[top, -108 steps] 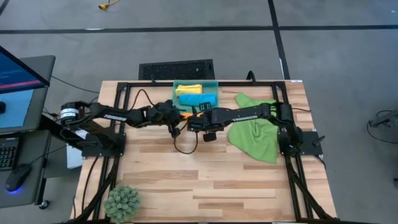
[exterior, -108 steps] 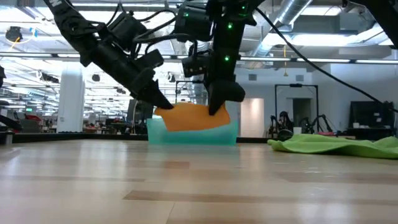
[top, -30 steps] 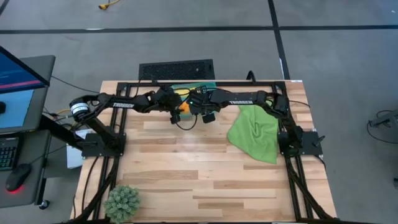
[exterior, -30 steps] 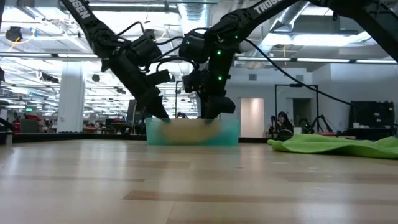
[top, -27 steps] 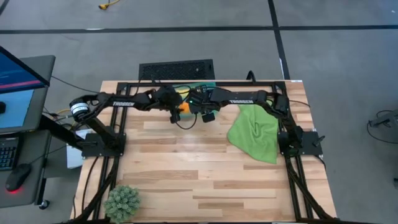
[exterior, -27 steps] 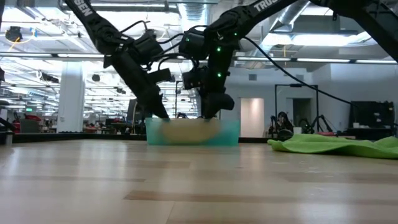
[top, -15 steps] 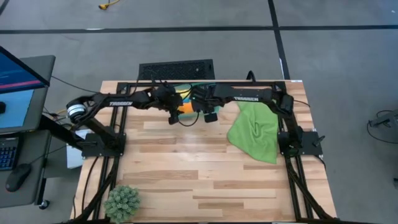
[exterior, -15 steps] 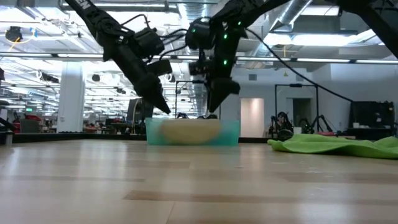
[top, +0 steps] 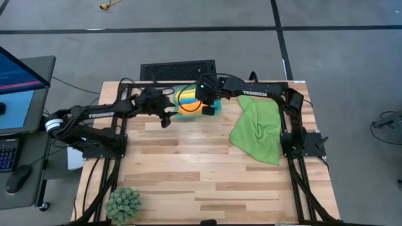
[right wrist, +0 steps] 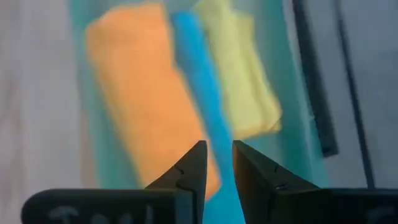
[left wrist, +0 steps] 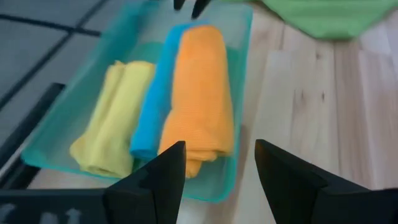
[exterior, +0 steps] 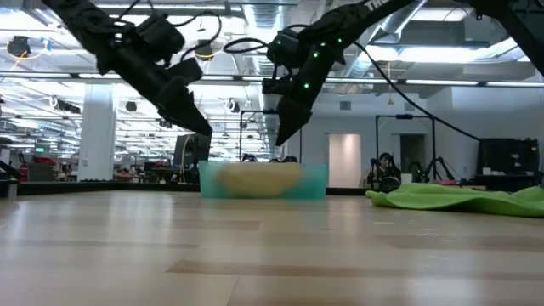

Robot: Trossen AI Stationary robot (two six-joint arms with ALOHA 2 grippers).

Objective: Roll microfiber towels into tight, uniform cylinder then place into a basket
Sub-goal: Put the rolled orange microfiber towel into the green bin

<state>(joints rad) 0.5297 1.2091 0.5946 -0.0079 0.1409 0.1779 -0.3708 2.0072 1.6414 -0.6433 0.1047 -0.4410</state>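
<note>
Hovering L gripper (left wrist: 214,171) open, 3 rolls (left wrist: 198,99) in basket (left wrist: 239,68)

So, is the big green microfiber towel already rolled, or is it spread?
Spread. The green microfiber towel lies loosely open on the wooden table, outside the translucent teal plastic basket.

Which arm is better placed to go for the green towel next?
Probably the right. The green towel lies unrolled on the table's right side, next to the right arm's base, and the right hand hovers empty above the basket near it. The left hand is open but farther off, left of the basket.
</note>
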